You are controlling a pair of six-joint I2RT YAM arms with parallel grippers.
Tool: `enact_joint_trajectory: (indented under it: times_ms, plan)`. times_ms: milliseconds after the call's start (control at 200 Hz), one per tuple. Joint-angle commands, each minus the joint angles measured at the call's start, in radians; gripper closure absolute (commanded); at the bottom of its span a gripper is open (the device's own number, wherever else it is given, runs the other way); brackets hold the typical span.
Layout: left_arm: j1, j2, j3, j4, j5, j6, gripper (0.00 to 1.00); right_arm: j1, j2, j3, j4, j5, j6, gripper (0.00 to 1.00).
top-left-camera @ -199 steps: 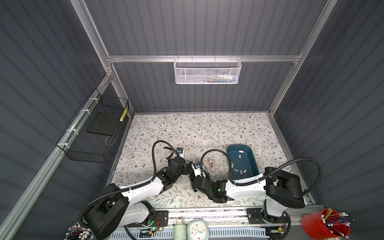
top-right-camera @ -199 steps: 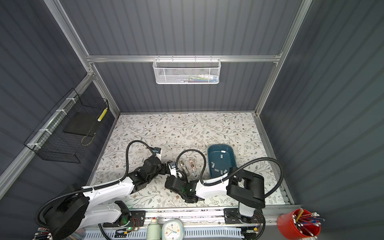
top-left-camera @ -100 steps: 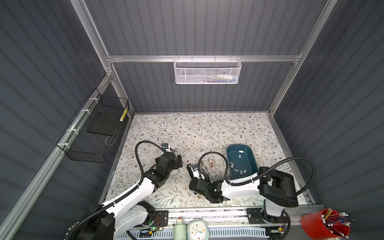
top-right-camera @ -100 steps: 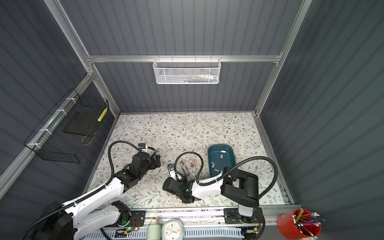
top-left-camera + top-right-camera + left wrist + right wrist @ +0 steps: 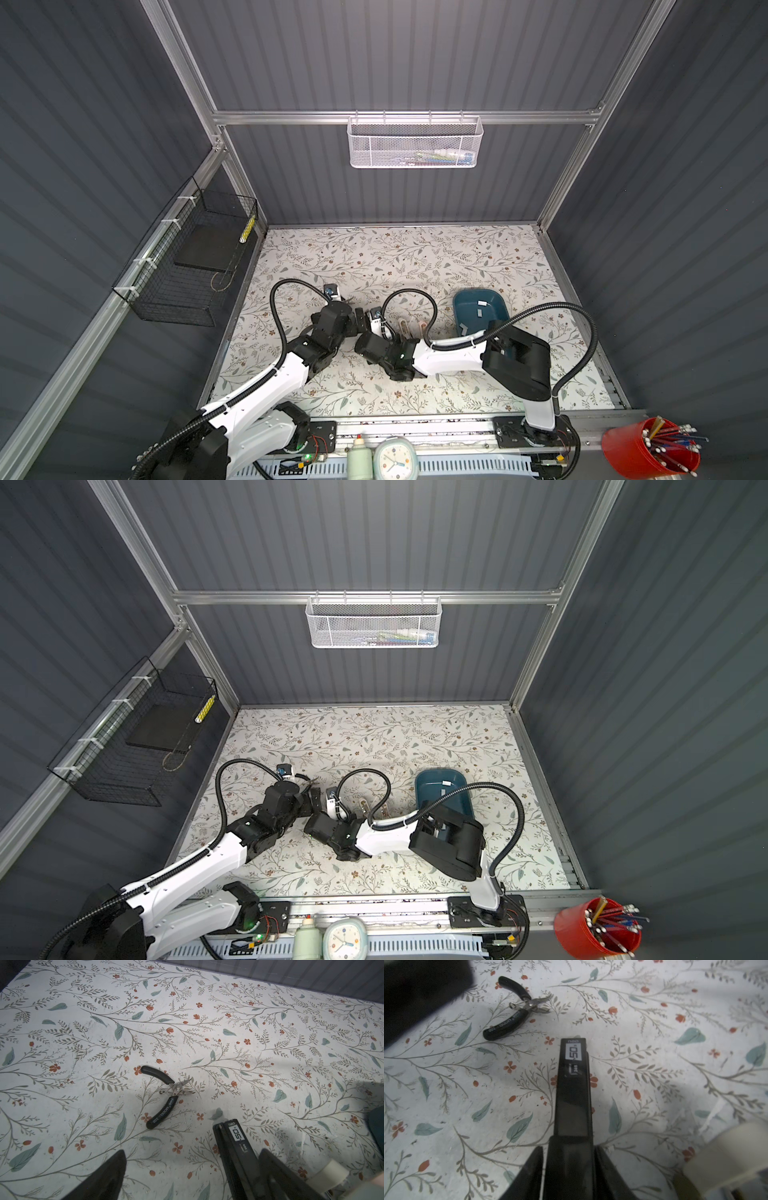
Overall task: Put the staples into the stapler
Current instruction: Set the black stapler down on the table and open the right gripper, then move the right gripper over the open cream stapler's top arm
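The stapler [image 5: 572, 1093] sits nose-out inside my right hand [image 5: 569, 1149], likely to steady it for loading; clamped or not, I cannot tell. My left hand [image 5: 193, 1153] is above and beside it, wide. The staples [image 5: 482, 302] wait in the tray [image 5: 494, 316], well apart from it.

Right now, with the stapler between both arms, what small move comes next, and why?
Probably move the left gripper down toward the stapler: its jaws stand wide open above and beside the stapler's front end, the right gripper straddles the rear, and the staples lie unloaded in the teal tray, so the stapler likely needs steadying first.
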State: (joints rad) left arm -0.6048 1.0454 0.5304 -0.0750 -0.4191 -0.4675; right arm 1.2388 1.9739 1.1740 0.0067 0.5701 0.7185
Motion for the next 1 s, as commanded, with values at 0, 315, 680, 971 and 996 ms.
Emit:
enact_joint_trajectory:
  times_ms: [0,315,680,971,996]
  plan:
    - [0.007,0.016,0.05,-0.006,0.02,0.019,0.01,0.012,-0.086,-0.057,0.023,0.012,-0.044,0.45]
    - [0.005,0.135,0.144,0.071,0.272,0.096,0.01,0.028,-0.407,-0.447,0.182,-0.008,-0.091,0.39]
    - [-0.003,0.25,0.219,0.085,0.434,0.116,0.01,0.023,-0.344,-0.539,0.207,-0.049,-0.076,0.39]
    - [-0.017,0.278,0.237,0.082,0.45,0.128,0.01,-0.01,-0.279,-0.542,0.236,-0.064,-0.076,0.4]
    - [-0.019,0.282,0.24,0.08,0.45,0.128,0.01,-0.012,-0.276,-0.543,0.235,-0.06,-0.075,0.4]
